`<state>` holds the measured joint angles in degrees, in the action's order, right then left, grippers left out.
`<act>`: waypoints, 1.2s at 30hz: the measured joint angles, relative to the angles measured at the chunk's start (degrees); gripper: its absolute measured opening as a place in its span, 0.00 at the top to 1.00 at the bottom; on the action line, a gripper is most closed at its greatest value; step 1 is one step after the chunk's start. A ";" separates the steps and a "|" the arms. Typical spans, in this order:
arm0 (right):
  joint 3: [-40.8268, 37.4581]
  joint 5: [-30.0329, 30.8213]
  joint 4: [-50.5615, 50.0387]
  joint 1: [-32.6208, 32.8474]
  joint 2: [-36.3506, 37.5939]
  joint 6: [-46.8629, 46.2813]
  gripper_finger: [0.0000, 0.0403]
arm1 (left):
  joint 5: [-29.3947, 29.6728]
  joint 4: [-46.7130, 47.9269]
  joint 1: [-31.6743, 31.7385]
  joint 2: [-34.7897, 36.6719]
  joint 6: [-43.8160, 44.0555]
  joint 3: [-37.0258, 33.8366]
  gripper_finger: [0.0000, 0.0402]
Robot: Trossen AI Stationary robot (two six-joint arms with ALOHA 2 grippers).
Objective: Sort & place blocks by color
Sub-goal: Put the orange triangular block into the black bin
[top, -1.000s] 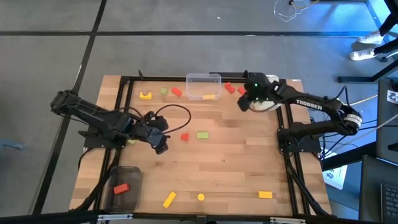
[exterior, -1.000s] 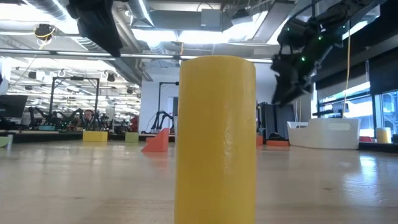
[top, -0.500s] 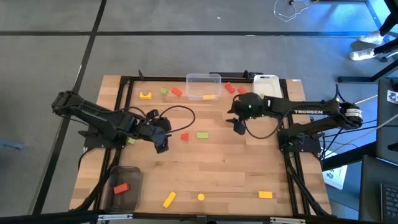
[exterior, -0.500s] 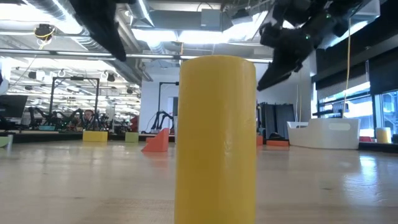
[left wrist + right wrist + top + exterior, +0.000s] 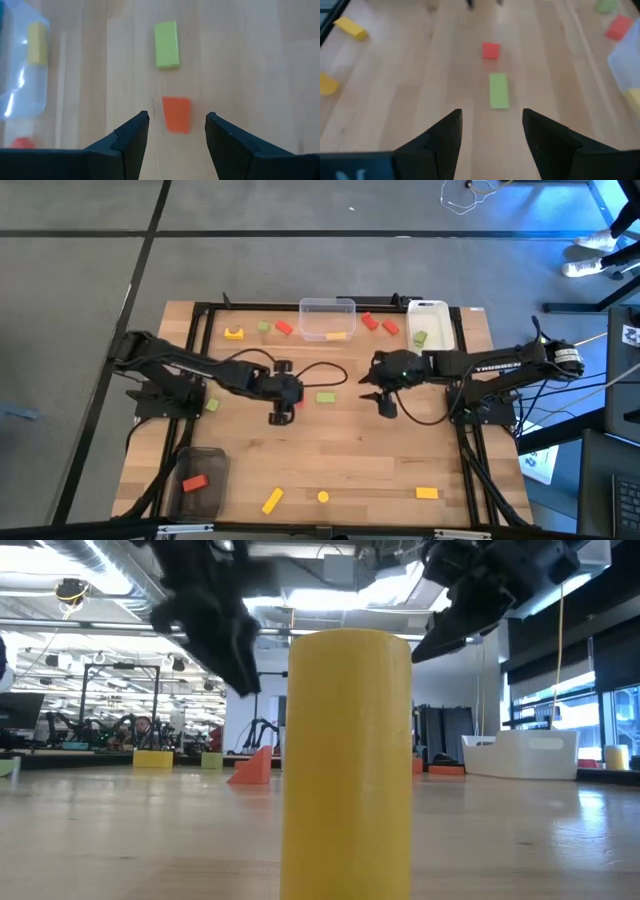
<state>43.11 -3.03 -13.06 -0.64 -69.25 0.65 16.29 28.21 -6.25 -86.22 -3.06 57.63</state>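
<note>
A small red block [image 5: 176,114] lies flat on the table's middle, with a light green bar [image 5: 166,37] just past it. My left gripper [image 5: 177,119] hovers open above the red block [image 5: 297,406], one finger on either side of it in the wrist view, touching nothing. My right gripper [image 5: 385,406] is open too and hangs over bare wood to the right of the green bar [image 5: 326,397]. Its wrist view shows the green bar [image 5: 498,90] and the red block [image 5: 491,50] ahead. In the low view both grippers [image 5: 225,635] [image 5: 455,615] are well above the table.
A clear container [image 5: 327,308] at the far edge holds a yellow block. A white one [image 5: 432,310] far right holds a green block [image 5: 419,338], and a dark one [image 5: 200,465] near left holds a red block. Loose blocks lie along the far edge, yellow ones [image 5: 272,500] near the near edge.
My right gripper has left the white container at the far right and swung toward the table's middle and near side, and a green block now shows in that container. My left gripper has reached toward the right, coming over the red block. No block on the table has moved.
</note>
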 joint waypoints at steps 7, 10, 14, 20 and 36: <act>0.00 0.91 0.15 2.95 0.00 1.38 0.48 | -5.71 -2.01 4.83 -6.01 -0.72 -0.01 0.54; 0.00 2.10 0.14 3.67 0.00 1.39 0.48 | -8.38 -2.88 5.98 -7.15 -2.18 -0.04 0.54; 0.00 2.48 0.07 3.90 0.00 1.37 0.48 | -13.15 -4.07 7.35 -7.43 -3.62 -0.02 0.54; 0.00 2.47 0.11 3.89 0.00 1.37 0.48 | -15.21 -4.51 9.20 -7.46 -5.05 -0.02 0.54; 0.00 2.46 -0.01 3.88 0.00 1.15 0.48 | -18.81 -5.89 10.63 -13.06 -4.82 -0.04 0.54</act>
<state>43.11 -0.57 -13.07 3.25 -69.25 1.80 -2.53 22.32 4.38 -99.28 -7.88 57.58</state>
